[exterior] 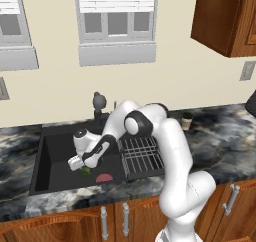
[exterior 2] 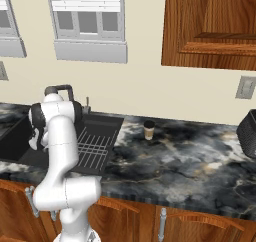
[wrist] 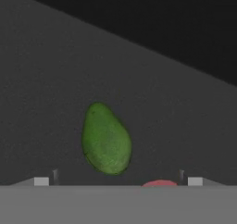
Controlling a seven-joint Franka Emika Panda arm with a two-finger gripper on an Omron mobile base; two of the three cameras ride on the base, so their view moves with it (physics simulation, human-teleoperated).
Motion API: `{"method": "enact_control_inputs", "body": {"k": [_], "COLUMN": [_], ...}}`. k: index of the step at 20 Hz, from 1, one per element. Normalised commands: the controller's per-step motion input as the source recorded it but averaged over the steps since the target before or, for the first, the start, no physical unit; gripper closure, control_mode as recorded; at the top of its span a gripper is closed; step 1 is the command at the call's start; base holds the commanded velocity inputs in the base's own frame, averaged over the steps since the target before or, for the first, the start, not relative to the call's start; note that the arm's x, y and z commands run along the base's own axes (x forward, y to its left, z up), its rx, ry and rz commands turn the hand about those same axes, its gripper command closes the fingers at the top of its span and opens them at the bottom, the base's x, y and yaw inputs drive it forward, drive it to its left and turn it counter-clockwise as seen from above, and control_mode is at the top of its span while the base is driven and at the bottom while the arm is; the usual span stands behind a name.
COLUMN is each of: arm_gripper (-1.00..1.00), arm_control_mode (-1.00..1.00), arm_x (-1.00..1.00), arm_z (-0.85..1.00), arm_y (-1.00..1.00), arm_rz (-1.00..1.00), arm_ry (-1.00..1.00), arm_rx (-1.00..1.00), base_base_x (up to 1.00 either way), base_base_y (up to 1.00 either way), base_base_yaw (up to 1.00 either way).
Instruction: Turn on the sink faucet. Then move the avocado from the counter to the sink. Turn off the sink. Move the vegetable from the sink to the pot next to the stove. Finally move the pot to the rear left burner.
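The white arm bends down from the lower right of the left base frame, and its gripper point(exterior: 76, 162) hangs inside the black rectangular sink basin point(exterior: 52, 158), at the middle left of that frame. The hand points downward because the thing it works on lies on the sink floor.

In the hand frame the green pear-shaped avocado point(wrist: 106, 139) lies flat on the dark grey bottom, a little left of centre, with its narrow end toward the top of the frame. The jaws are spread wide, with one tip at each lower corner of that frame, and nothing is between them. The avocado is ahead of the tips and untouched. I judge that the jaws stand wide so that they can go around the fruit on both sides.

A small red round object point(wrist: 159, 183) shows at the bottom edge of the hand frame, just beside the avocado; in the left base frame it lies on the sink floor, below the hand. What it is I cannot tell.

The dark curved faucet point(exterior 2: 59, 90) stands behind the basin, at the left of the right base frame. I cannot see whether water runs.

Since the avocado is already in the sink, I think the step in hand is picking it up for the pot. The metal wire drying rack point(exterior: 141, 153) lies right of the basin, and a small brown paper cup point(exterior 2: 149, 130) stands on the marble table further right.
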Motion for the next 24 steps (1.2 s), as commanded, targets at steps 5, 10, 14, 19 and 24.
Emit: {"method": "enact_control_inputs", "body": {"k": [5, 10, 14, 19, 24], "arm_gripper": [-1.00, -1.00, -1.00, -1.00, -1.00], "arm_control_mode": [-1.00, -1.00, -1.00, -1.00, -1.00], "arm_x": [0.04, 0.00, 0.00, 0.00, 0.01], "arm_z": [-0.10, -0.07, -0.10, -0.16, -0.20], "arm_y": [0.01, 0.00, 0.00, 0.00, 0.00], "arm_rz": [0.00, 0.00, 0.00, 0.00, 0.00], "arm_ry": [0.00, 0.00, 0.00, 0.02, 0.04], "arm_rx": [0.00, 0.00, 0.00, 0.00, 0.00], "base_base_x": [0.00, 0.00, 0.00, 0.00, 0.00], "base_base_y": [0.00, 0.00, 0.00, 0.00, 0.00], "base_base_yaw": [0.00, 0.00, 0.00, 0.00, 0.00]}}
